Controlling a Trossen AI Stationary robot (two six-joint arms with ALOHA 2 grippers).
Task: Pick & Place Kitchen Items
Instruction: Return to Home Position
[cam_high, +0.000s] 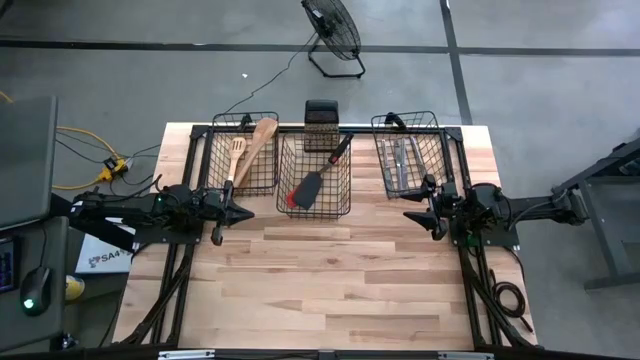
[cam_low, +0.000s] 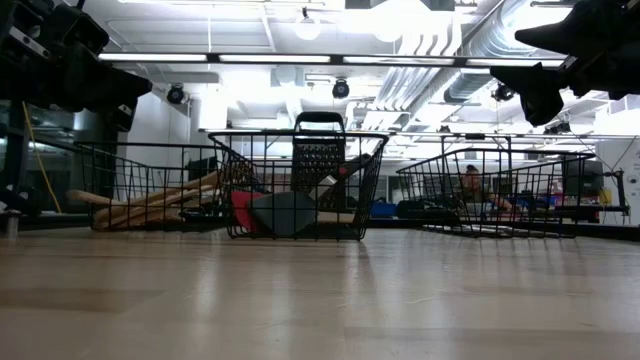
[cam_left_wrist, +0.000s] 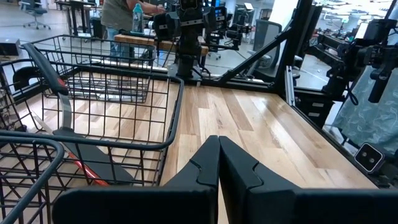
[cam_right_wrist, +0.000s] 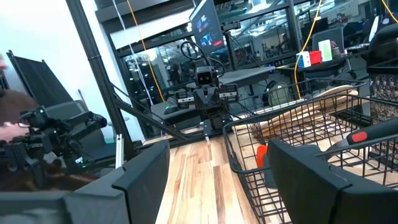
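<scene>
Three black wire baskets stand along the table's far edge. In the left basket lie pale wooden spoons and spatulas. The middle basket holds black and red spatulas. Silver cutlery rests in the right basket. My left gripper hovers shut above the table's left side, pointing level toward the right, its fingertips together. Opposite it, my right gripper hovers open at the table's right side, pointing left, with nothing between its fingers.
A black box grater stands behind the middle basket. The wooden tabletop lies bare in front of the baskets. Black frame bars run along both table sides. A floor fan stands beyond the table.
</scene>
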